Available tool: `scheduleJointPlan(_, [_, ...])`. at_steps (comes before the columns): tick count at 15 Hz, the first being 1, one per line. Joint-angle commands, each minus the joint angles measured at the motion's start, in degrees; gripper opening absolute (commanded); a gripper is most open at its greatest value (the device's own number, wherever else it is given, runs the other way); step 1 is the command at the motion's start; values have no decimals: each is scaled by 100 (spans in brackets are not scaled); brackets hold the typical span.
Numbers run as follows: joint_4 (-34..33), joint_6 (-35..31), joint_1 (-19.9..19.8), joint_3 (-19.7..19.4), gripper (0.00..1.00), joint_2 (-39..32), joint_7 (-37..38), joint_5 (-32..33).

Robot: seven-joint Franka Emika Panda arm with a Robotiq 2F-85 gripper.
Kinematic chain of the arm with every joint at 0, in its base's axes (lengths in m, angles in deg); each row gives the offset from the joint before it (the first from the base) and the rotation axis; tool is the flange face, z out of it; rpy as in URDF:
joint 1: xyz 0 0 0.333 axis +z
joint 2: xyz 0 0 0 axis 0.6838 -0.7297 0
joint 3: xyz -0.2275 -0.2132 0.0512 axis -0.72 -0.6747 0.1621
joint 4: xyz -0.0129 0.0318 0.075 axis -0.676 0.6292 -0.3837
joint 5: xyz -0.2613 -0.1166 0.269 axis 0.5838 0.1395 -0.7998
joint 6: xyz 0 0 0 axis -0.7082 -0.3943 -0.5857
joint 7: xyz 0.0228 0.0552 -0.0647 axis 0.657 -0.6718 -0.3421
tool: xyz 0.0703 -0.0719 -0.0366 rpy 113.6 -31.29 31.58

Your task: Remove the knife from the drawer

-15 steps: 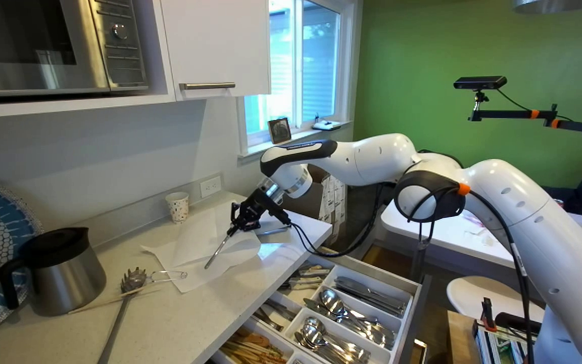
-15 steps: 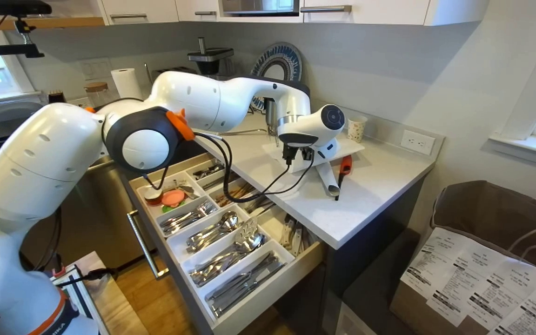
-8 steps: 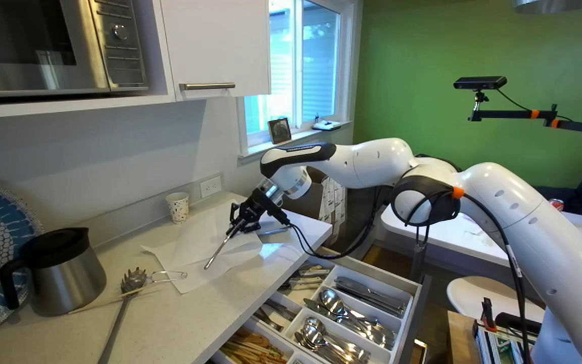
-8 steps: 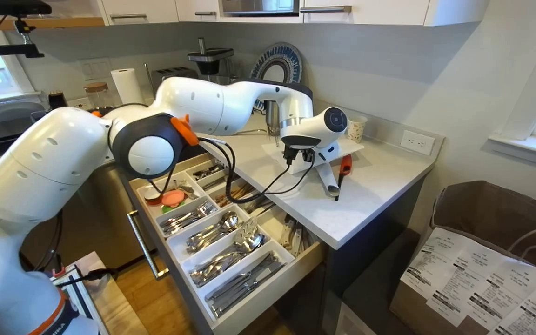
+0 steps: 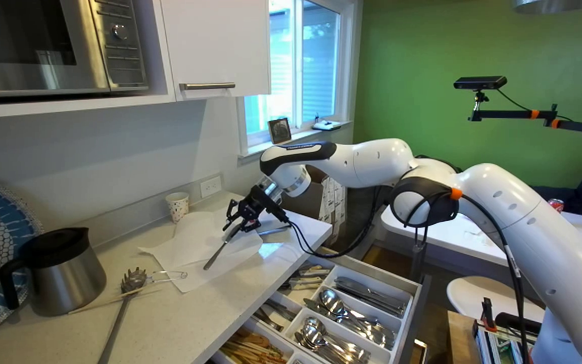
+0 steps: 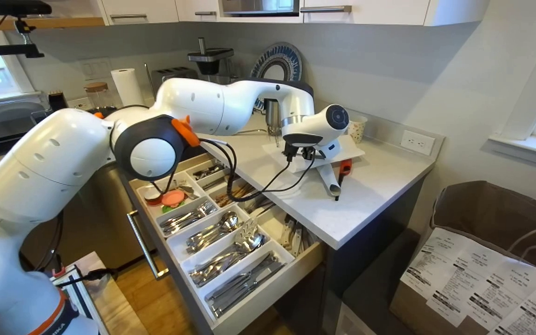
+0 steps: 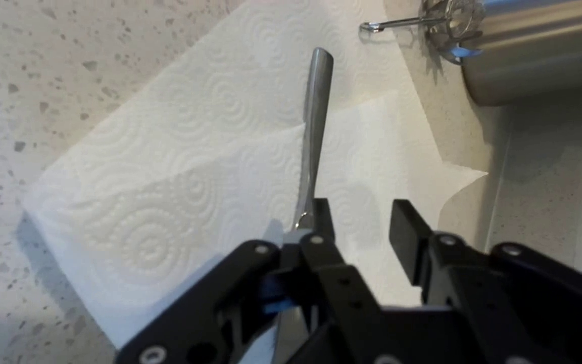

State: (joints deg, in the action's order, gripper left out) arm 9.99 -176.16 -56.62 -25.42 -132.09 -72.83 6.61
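The knife (image 7: 316, 111), a slim silver-grey metal piece, lies on a white paper towel on the counter, outside the drawer. In the wrist view my gripper (image 7: 359, 217) is open with nothing between its fingers. The knife passes beside and under the left finger, which hides its middle; whether they touch I cannot tell. In an exterior view the knife (image 5: 216, 255) sticks out below the gripper (image 5: 229, 222), low over the towel. The drawer (image 5: 406, 323) stands open below the counter edge with silver cutlery in white compartments. It also shows in an exterior view (image 6: 268, 298), where my arm hides the knife.
A speckled paper cup (image 5: 178, 207) stands by the wall behind the towel (image 5: 195, 263). A steel carafe (image 5: 71, 275), a long utensil (image 5: 118, 318) and a wire tool (image 5: 168, 276) are farther along the counter. An orange-handled tool (image 6: 345, 168) lies near the gripper.
The gripper was shut on the knife; its fingers have now opened and the knife has come free onto the towel. Earlier the arm's elbow lowered slightly.
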Motion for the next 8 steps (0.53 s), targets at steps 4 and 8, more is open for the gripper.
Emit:
scheduleJointPlan(4, [-67,595,-31,-12,91,356,-5,773])
scheduleJointPlan(8, [250,851,195,-309,100,988,-501,1535])
